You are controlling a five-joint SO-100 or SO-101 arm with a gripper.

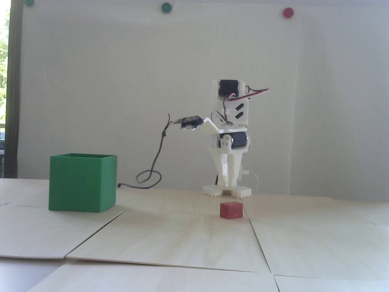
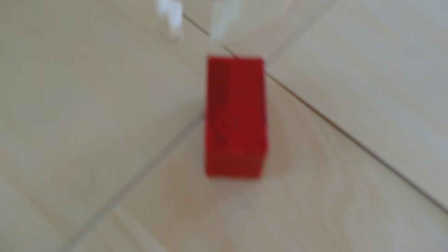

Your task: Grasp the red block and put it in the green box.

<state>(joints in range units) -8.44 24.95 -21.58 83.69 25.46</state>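
The red block (image 1: 231, 210) lies on the pale wooden table, right of centre in the fixed view. It fills the middle of the blurred wrist view (image 2: 235, 116), on a seam between panels. My white gripper (image 1: 228, 182) points straight down, above and just behind the block, without touching it. In the wrist view my gripper (image 2: 196, 29) shows as two white fingertips (image 2: 173, 21) at the top edge, a little apart, with bare table between them and nothing held. The green box (image 1: 82, 182) stands open-topped at the left, well away from the block.
A black cable (image 1: 149, 176) loops down from the wrist camera to the table between box and arm. The arm's white base (image 1: 228, 191) stands behind the block. The table is made of wooden panels with seams and raised edges (image 1: 91, 234). Round dots hang on the wall (image 1: 287, 12).
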